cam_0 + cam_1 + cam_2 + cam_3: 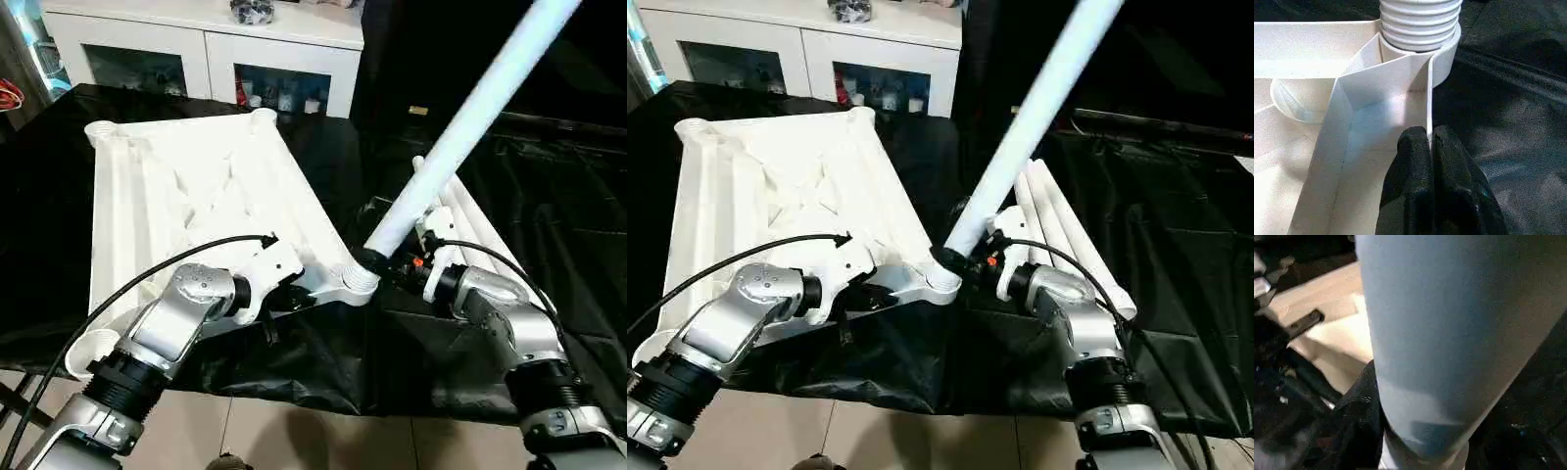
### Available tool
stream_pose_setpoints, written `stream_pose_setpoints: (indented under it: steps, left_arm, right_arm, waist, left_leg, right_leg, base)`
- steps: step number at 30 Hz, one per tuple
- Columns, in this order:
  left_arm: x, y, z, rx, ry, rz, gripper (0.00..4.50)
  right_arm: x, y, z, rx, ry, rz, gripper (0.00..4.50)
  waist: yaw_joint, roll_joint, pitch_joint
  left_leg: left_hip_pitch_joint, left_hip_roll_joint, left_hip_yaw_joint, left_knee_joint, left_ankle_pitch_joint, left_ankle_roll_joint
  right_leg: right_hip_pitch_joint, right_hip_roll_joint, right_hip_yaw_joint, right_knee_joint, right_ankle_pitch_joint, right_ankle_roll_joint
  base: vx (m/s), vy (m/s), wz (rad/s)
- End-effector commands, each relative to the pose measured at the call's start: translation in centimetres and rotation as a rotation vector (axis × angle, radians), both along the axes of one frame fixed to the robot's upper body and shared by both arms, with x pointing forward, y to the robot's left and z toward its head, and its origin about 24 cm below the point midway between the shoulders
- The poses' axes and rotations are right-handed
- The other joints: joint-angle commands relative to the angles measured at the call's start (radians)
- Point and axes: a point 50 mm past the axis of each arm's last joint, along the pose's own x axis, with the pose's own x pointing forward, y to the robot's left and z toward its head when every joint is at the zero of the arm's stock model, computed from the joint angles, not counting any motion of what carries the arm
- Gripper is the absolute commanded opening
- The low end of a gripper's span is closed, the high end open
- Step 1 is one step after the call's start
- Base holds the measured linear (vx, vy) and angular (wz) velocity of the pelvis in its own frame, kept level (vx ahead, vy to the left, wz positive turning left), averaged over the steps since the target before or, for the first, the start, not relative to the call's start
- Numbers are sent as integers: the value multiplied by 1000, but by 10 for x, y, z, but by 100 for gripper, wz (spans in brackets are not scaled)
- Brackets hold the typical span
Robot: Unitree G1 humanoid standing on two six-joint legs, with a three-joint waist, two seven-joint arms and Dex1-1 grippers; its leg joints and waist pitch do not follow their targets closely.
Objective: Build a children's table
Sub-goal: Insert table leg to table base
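The children's table's white tabletop [186, 196] lies ribbed side up on the black-draped work table. My left gripper [1430, 138] is shut on the thin rim wall [1428, 93] just short of the near right corner socket [355, 284]. A long white leg [470, 117] rises tilted up and to the right from that socket, and its threaded end [1420, 19] sits in the socket's mouth. My right gripper [375, 260] is shut on the leg's lower end, with a black finger [1359, 421] lying against the tube [1449, 333].
Spare white legs [1058, 225] lie side by side on the black cloth right of the tabletop. A white glass-door cabinet [206, 49] stands behind the work table. The work table's front edge and the tiled floor [294, 431] are just below my forearms.
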Motion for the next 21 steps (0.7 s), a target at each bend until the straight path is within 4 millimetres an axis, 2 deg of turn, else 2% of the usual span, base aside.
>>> stream_pose_setpoints:
  steps: [1, 6, 9, 11, 12, 14, 21]
  left_arm:
    - [2, -5, 6, -1, -45, -28, 0]
    - [0, -5, 6, 12, -46, -57, 0]
    - [-1, -3, 8, 24, -48, -78, 0]
    - [-1, -2, 9, 28, -49, -88, 0]
    - [-2, -2, 10, 31, -53, -106, 0]
    - [-3, -1, 12, 32, -58, -132, 0]
    - [-6, 8, 25, 40, -60, -209, 0]
  right_arm:
    - [-11, -3, -27, -101, 125, 45, 188]
    - [-7, 1, -29, -137, 142, 87, 188]
    - [-4, 3, -29, -152, 154, 136, 188]
    - [-3, 3, -29, -150, 157, 153, 188]
    - [-4, 3, -29, -148, 161, 175, 188]
    - [-5, 3, -29, -147, 164, 204, 188]
    - [-12, 2, -32, -141, 183, 350, 188]
  waist:
    - [-8, 7, -69]
    - [-11, 5, -69]
    - [-13, 0, -69]
    - [-14, 2, -71]
    - [-14, -3, -71]
    - [-13, -4, -72]
    - [-8, -4, -69]
  left_leg:
    - [22, 47, -14, -76, -201, -4]
    - [23, 48, -17, -79, -223, -12]
    - [25, 48, -16, -79, -244, -16]
    - [25, 49, -18, -79, -246, -17]
    - [26, 49, -17, -80, -245, -17]
    - [27, 49, -18, -80, -247, -15]
    - [32, 52, -20, -85, -288, -20]
  right_leg:
    - [41, -88, 54, -85, -269, -153]
    - [41, -88, 53, -87, -283, -151]
    - [40, -90, 53, -88, -294, -157]
    - [41, -91, 54, -88, -291, -160]
    - [41, -89, 54, -87, -282, -159]
    - [41, -90, 53, -87, -274, -161]
    - [38, -93, 53, -89, -313, -167]
  base:
    - [0, 0, 0]
    - [0, 0, 0]
    - [0, 0, 0]
    - [0, 0, 0]
    - [0, 0, 0]
    - [0, 0, 0]
    - [0, 0, 0]
